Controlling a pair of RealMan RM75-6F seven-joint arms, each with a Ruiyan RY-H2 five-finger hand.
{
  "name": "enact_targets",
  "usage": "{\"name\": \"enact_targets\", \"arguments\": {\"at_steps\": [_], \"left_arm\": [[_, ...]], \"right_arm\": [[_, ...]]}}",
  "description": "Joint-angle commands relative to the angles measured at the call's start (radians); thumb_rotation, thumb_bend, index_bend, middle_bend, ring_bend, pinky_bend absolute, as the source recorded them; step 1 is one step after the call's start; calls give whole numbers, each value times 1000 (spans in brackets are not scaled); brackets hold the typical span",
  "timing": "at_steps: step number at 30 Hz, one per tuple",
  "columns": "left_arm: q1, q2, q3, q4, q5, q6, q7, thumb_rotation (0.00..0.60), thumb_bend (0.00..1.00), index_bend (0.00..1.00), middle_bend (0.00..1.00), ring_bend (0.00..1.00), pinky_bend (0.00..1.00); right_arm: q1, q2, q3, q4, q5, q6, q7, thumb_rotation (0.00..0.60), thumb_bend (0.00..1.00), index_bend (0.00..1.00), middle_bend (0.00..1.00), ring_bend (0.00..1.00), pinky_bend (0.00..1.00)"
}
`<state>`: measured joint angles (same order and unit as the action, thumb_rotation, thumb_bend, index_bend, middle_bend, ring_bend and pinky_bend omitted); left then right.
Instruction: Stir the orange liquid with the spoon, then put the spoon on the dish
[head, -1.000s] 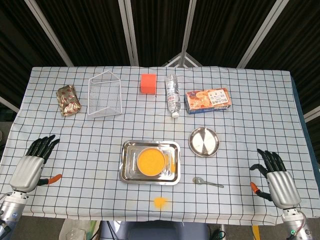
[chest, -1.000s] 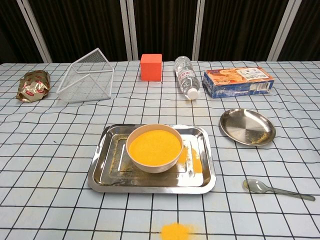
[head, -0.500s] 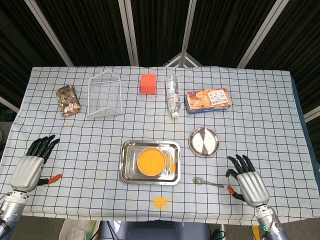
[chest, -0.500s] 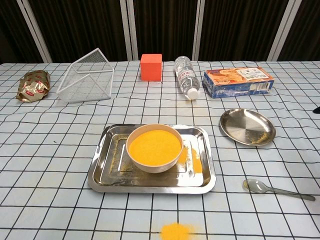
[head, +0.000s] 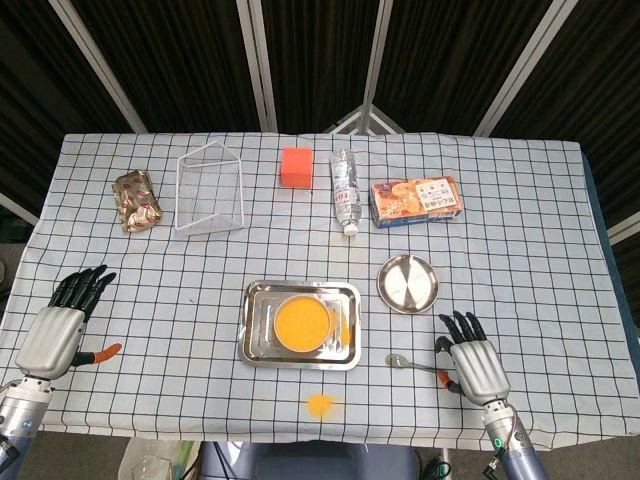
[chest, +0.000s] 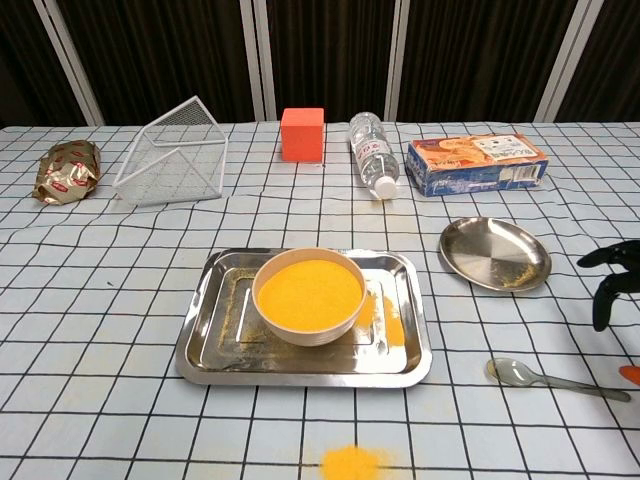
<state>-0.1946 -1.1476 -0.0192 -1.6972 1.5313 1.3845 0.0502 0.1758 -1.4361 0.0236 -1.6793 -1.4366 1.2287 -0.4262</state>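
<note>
Head view has the right hand (head: 471, 364) spread wide and empty, hovering right by the handle end of the spoon (head: 414, 365) (which lies flat on the cloth). Left hand (head: 60, 328) is spread and empty too. Further back sits the bowl of orange liquid (head: 303, 323) in its tray (head: 252, 330), dish (head: 407, 282) beyond the spoon.

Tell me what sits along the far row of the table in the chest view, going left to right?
Foil snack bag → white wire basket → orange cube → clear plastic bottle lying on its side → blue biscuit box.
</note>
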Motion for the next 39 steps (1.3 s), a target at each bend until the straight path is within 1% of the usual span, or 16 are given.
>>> {"name": "enact_targets", "arguments": {"at_steps": [1, 15, 33, 39], "left_arm": [[-1, -1, 0, -1, 0, 0, 3, 600, 0, 0, 0, 0, 20], [-1, -1, 1, -1, 1, 0, 0, 600, 0, 0, 0, 0, 20], [-1, -1, 2, -5, -3, -1, 3, 600, 0, 0, 0, 0, 20], [-2, 0, 2, -6, -5, -4, 2, 600, 0, 0, 0, 0, 20]], "right_arm": [[2, -14, -6, 5, 5, -3, -14, 600, 343, 466, 141, 0, 0], [2, -87, -16, 67, 33, 9, -77, 600, 344, 466, 141, 0, 0], [4, -127, -15, 91, 77, 10, -101, 600, 343, 482, 141, 0, 0], [8, -142, -15, 101, 89, 5, -105, 600, 343, 506, 141, 0, 0]]}}
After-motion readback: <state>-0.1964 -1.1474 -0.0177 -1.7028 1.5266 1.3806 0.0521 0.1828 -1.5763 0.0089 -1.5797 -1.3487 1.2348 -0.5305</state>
